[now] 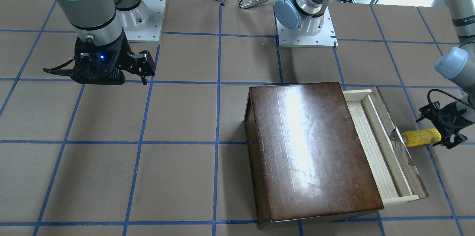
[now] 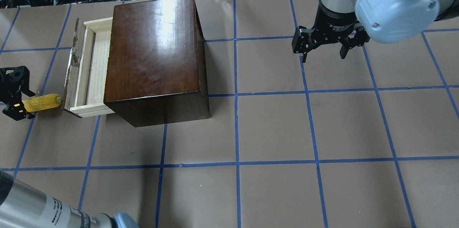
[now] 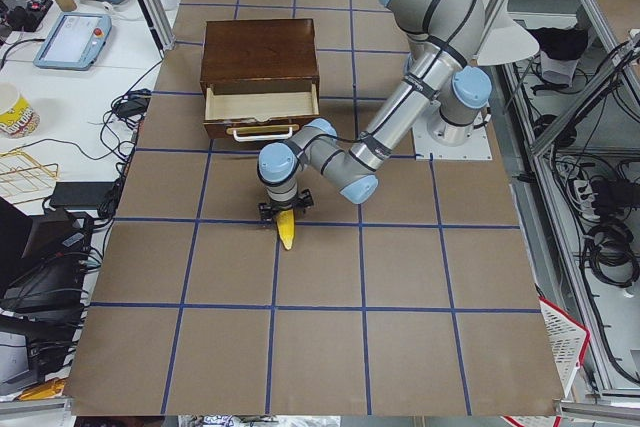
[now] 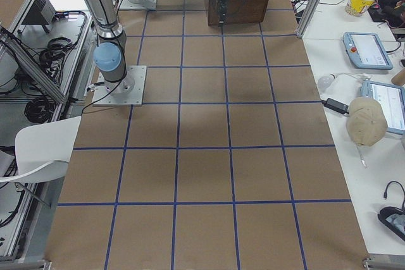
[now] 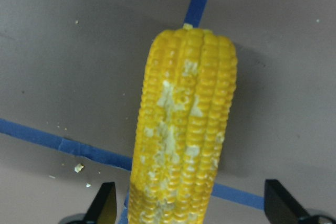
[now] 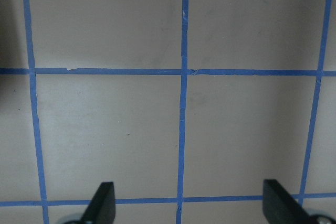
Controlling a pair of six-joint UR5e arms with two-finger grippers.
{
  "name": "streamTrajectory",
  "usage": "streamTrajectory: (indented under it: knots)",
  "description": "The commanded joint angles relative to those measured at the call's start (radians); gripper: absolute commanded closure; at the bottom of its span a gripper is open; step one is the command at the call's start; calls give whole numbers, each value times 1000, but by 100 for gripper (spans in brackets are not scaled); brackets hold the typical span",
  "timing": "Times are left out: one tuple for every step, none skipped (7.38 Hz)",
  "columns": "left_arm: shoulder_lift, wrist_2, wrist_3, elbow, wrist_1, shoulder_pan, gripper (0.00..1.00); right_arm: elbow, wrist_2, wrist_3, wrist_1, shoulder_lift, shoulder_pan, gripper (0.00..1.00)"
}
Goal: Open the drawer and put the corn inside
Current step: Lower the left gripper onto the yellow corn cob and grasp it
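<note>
The dark-brown box [image 2: 154, 52] stands on the table with its drawer [image 2: 89, 66] pulled out, showing a pale wood tray behind a worn dark front panel [image 1: 402, 154]. The tray shows nothing inside. The yellow corn [image 2: 42, 101] lies on the table just outside the front panel, near one end of it. My left gripper [image 2: 14, 95] is open and straddles the corn's far end. In the left wrist view the corn [image 5: 184, 129] lies between the two fingertips [image 5: 105, 205] without touching them. My right gripper [image 2: 322, 56] is open and empty, hanging above the table far from the box.
Both arm bases [image 1: 306, 32] sit at the table's robot side. The brown table [image 2: 272, 127] has blue tape grid lines. Tablets, a cup and cables lie on side benches [image 4: 373, 49] beyond the table's edge.
</note>
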Motion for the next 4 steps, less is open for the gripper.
streamTrajectory:
  knots:
    - [-7, -14, 1, -1, 13, 0, 0, 0, 0, 0, 0, 0, 0, 0]
    - [-13, -73, 7, -2, 13, 0, 3, 0, 0, 0, 0, 0, 0, 0]
    - [-11, -73, 10, 1, 14, 0, 24, 0, 0, 0, 0, 0, 0, 0]
    - [-11, -71, 10, 1, 19, 0, 46, 0, 0, 0, -2, 0, 0, 0]
